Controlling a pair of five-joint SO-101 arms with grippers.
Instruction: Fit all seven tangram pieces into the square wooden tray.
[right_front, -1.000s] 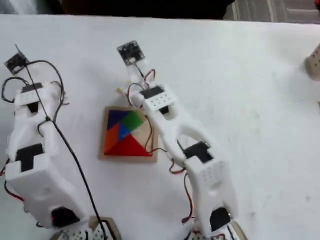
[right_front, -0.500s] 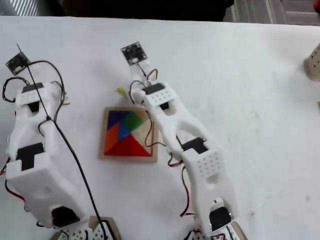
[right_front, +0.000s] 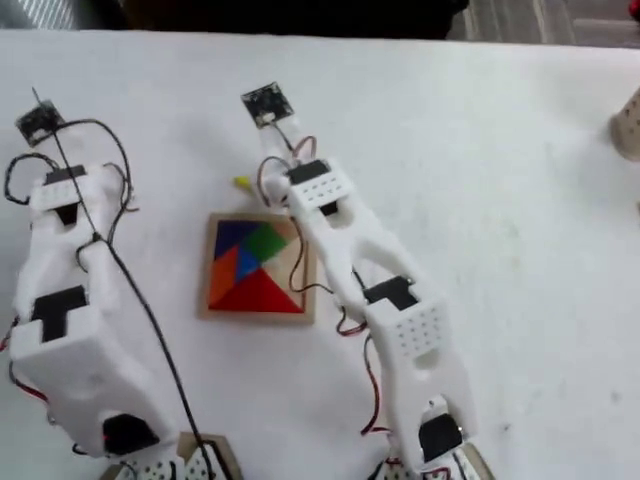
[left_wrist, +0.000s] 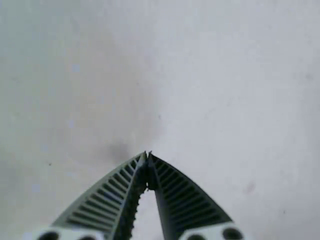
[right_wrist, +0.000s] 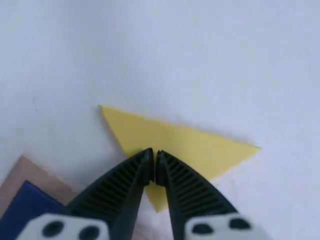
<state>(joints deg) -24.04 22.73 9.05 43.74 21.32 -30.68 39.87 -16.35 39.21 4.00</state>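
Left gripper (left_wrist: 148, 156) and right gripper (right_wrist: 154, 154) are found closed, a flat yellow triangular piece (right_wrist: 200, 145) lying under the latter's tips.

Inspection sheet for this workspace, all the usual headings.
Surface: white table.
Job's things: square wooden tray holds red, orange, blue and green pieces, with part of its floor bare; yellow triangular piece lies on the table outside it.
Clutter: tan dotted object at the picture's edge.
Grippers: left arm, jaws shut over bare table; right arm, jaws shut, tips over the yellow piece.
Cables: black cable draped over the left arm; red wires run along the right arm.
Surroundings: dark area beyond the far edge.
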